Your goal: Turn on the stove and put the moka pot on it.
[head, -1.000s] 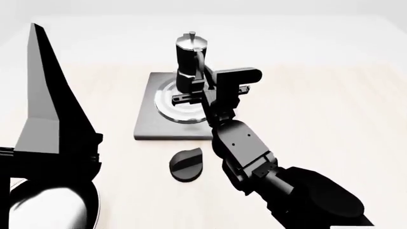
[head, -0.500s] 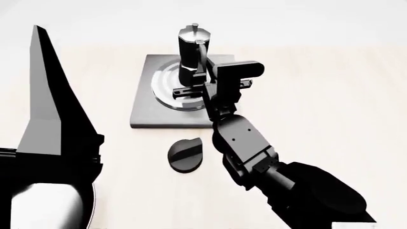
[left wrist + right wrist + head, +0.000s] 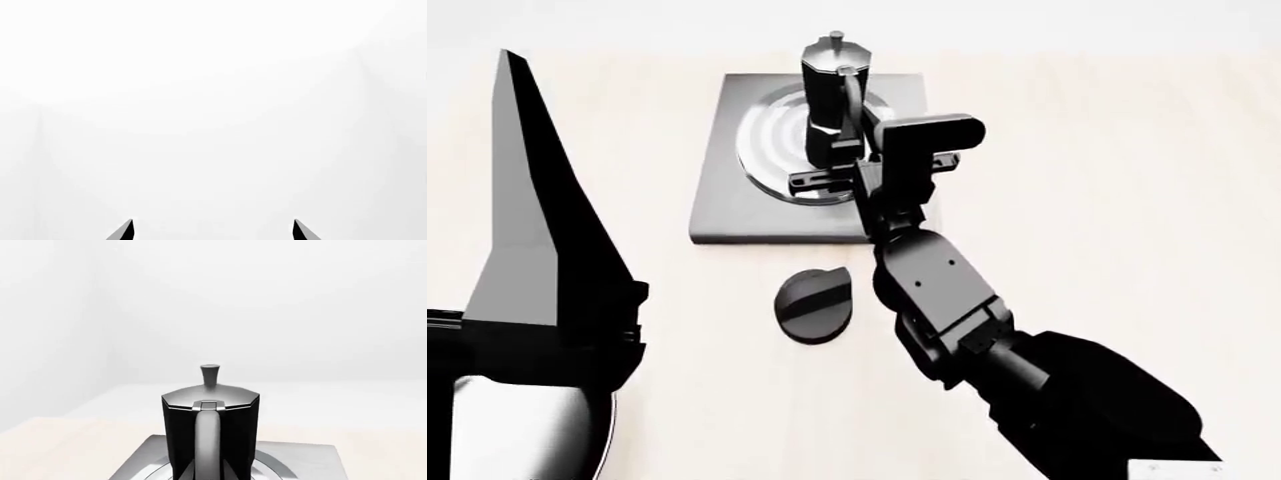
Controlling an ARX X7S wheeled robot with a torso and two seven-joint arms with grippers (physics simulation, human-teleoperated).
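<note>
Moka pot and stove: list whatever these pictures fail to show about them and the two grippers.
- Moka pot base: cut off by the right wrist view's lower edge, partly hidden by the right gripper in the head view.
- Stove on or off: no glow or indicator visible.
- Knob setting: no markings visible to read it by.
- Right gripper's grip: only finger tips visible in its wrist view.
- Left gripper: only finger tips visible, apart.
</note>
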